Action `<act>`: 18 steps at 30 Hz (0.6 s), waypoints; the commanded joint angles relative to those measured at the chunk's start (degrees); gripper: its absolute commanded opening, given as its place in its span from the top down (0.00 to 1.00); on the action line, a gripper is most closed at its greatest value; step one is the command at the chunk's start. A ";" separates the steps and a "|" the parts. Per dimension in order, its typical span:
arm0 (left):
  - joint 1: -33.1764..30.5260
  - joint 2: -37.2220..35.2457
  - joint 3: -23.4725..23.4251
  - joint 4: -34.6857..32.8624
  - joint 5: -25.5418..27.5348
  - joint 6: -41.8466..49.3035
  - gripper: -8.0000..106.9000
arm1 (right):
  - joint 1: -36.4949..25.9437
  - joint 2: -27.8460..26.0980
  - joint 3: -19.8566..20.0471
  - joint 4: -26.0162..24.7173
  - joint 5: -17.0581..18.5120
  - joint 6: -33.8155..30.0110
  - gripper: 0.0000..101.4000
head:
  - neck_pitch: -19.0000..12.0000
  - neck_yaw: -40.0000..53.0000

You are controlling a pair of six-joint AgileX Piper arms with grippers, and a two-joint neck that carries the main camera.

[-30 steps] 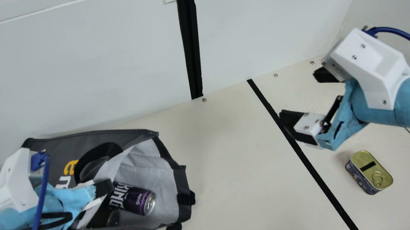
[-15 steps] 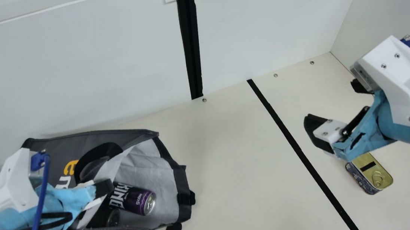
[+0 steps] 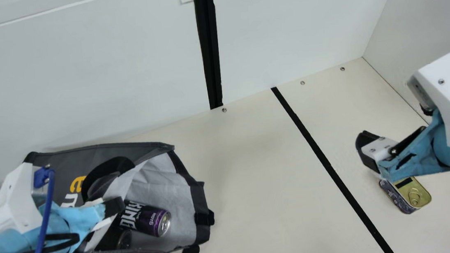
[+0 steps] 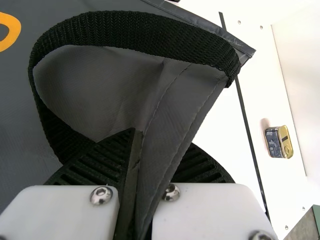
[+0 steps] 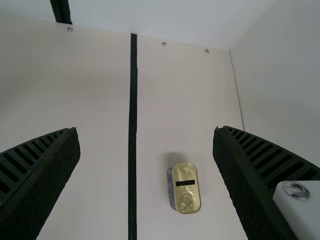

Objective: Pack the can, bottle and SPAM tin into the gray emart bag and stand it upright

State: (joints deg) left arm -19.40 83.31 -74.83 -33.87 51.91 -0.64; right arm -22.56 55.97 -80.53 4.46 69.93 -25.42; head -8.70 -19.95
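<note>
Left gripper (image 3: 119, 205): I have its fingers clamped on a fold of the bag's gray fabric, just beside a black webbing handle (image 4: 135, 32).
Right gripper (image 3: 396, 126): fingers wide apart with nothing between the pads; I have it above the table, near the tin.
SPAM tin (image 3: 414, 196): outside the bag, flat on the cream table (image 3: 255, 181), gold pull-tab lid up, well apart from the bag. My right arm covers part of it in the main view.
Gray emart bag (image 3: 57, 159): lying on its side, its mouth toward mid-table.
Purple can (image 3: 151, 220): lying in the bag's mouth, end outward.
Dark container (image 3: 123, 239): in the bag beside the can, round end showing; I can't tell whether it's the bottle.
Black tape line (image 3: 323, 158): between bag and tin.
</note>
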 commanded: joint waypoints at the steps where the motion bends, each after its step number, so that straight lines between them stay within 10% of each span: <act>1: 0.00 0.00 0.00 0.00 0.00 0.00 1.00 | -0.34 -0.19 0.19 -0.91 -0.03 0.89 0.06 | -1.30 -0.05; 18: 0.00 0.00 0.00 0.00 0.00 0.00 1.00 | -4.85 -3.47 2.90 -3.53 -0.03 5.41 0.06 | -1.30 -0.05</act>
State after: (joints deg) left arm -19.40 83.31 -74.83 -33.87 51.91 -0.64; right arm -27.18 52.58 -77.70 1.07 69.90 -20.26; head -8.70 -19.95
